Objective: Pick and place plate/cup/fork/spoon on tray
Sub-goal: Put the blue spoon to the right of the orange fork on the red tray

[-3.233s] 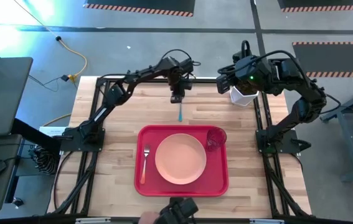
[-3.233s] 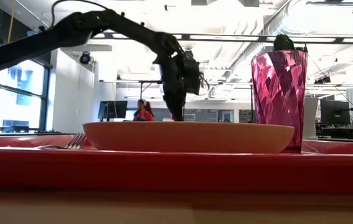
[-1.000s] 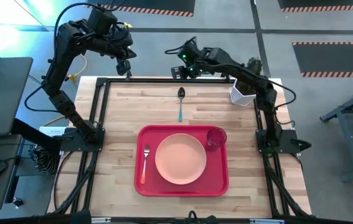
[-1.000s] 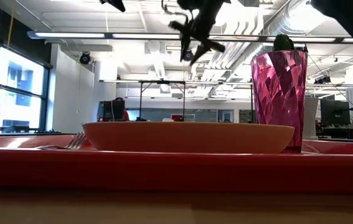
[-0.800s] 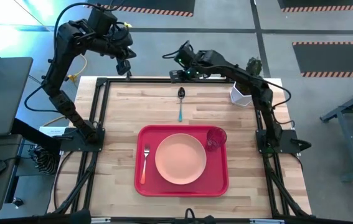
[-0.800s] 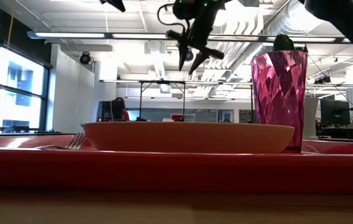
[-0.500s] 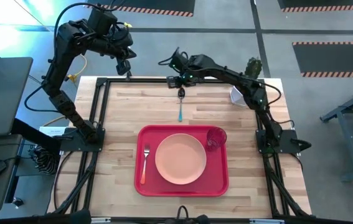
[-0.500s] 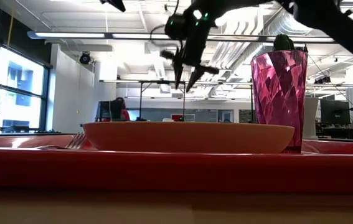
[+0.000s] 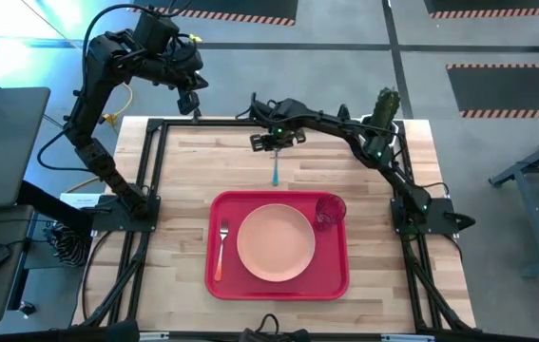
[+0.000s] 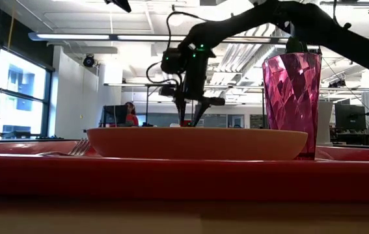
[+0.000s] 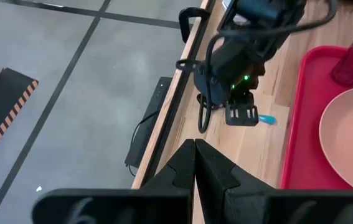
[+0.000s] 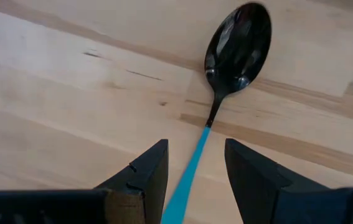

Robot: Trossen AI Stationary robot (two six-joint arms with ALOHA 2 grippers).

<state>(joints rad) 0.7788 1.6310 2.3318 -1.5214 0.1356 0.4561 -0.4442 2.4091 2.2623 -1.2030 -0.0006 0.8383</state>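
- Red tray [image 9: 226,285] sits nearest on the worktop [image 9: 183,209], already carrying the plate [image 9: 276,242] at its middle, the fork [image 9: 221,252] beside it, and the cup [image 9: 330,210] at the far corner on the right arm's side.
- Beyond the tray, the spoon [image 12: 216,109] lies flat on bare wood, its teal handle pointing back toward the tray and its dark bowl toward the far edge.
- Right gripper [image 12: 195,168] is low over the spoon with jaws open, the handle running between its 2 fingers [image 12: 145,171]; no contact is visible yet.
- To do this step well, I judge it should keep the handle centred in the gap, descend until the fingertips nearly meet the wood, then close across the handle's width, not on the bowl.
- A thin handle lying flat may slip or pivot, so a square, low pinch matters.
- Farthest, the left gripper [image 11: 195,165] waits closed and empty, raised past the worktop's far corner.
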